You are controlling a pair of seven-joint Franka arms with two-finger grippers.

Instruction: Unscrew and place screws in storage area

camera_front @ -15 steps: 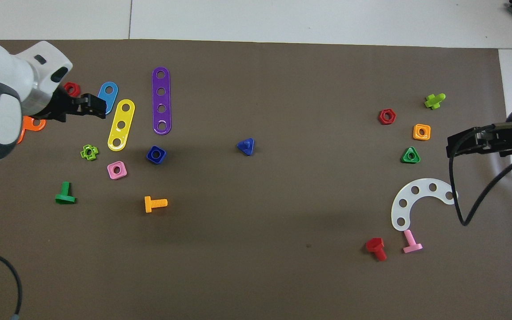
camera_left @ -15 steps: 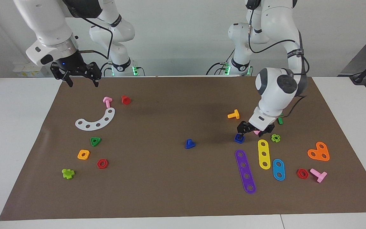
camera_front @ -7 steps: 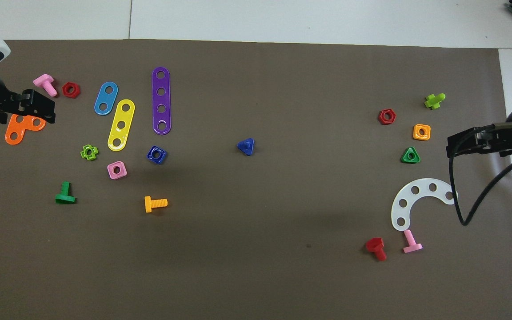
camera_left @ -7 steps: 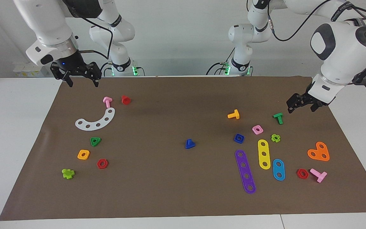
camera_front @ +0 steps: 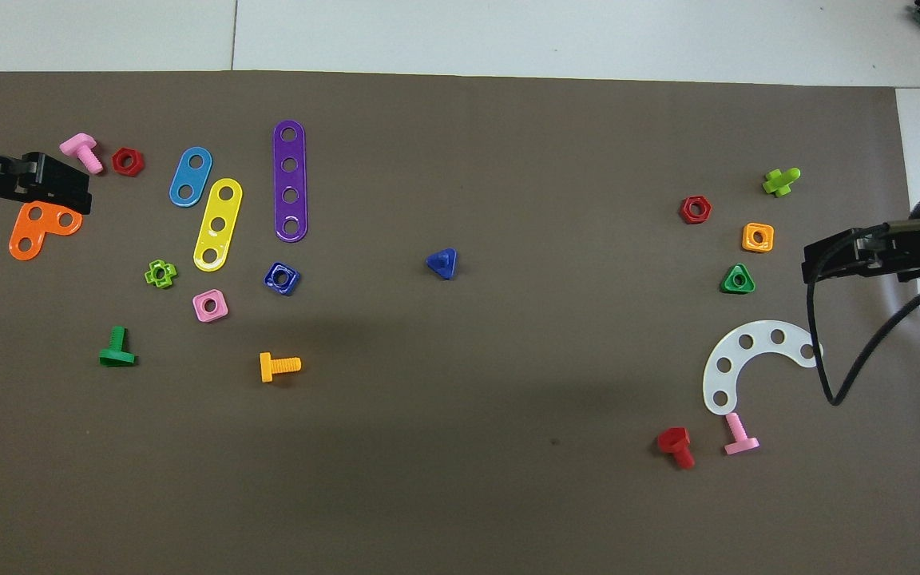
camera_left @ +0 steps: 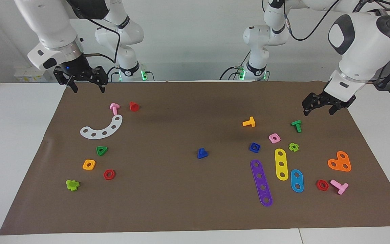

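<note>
The dark-blue bolt with a triangular head (camera_left: 202,153) lies alone at the middle of the brown mat, and also shows in the overhead view (camera_front: 443,263). Its dark-blue square nut (camera_left: 254,147) lies apart from it toward the left arm's end, next to the purple strip (camera_left: 261,183); the overhead view shows the nut too (camera_front: 281,277). My left gripper (camera_left: 318,111) is open, empty and raised over the mat's edge at the left arm's end, also seen from overhead (camera_front: 69,185). My right gripper (camera_left: 86,88) is open and empty, waiting over the mat's corner at the right arm's end (camera_front: 811,267).
Near the nut lie a pink square nut (camera_left: 274,138), an orange bolt (camera_left: 249,122), a green bolt (camera_left: 296,125), and yellow (camera_left: 281,164) and blue (camera_left: 297,180) strips. A white curved strip (camera_left: 102,128), a green triangular nut (camera_left: 102,150) and several other pieces lie at the right arm's end.
My left gripper has left the blue square nut on the mat, risen and swung away toward the left arm's end of the table. The right arm has not moved.
</note>
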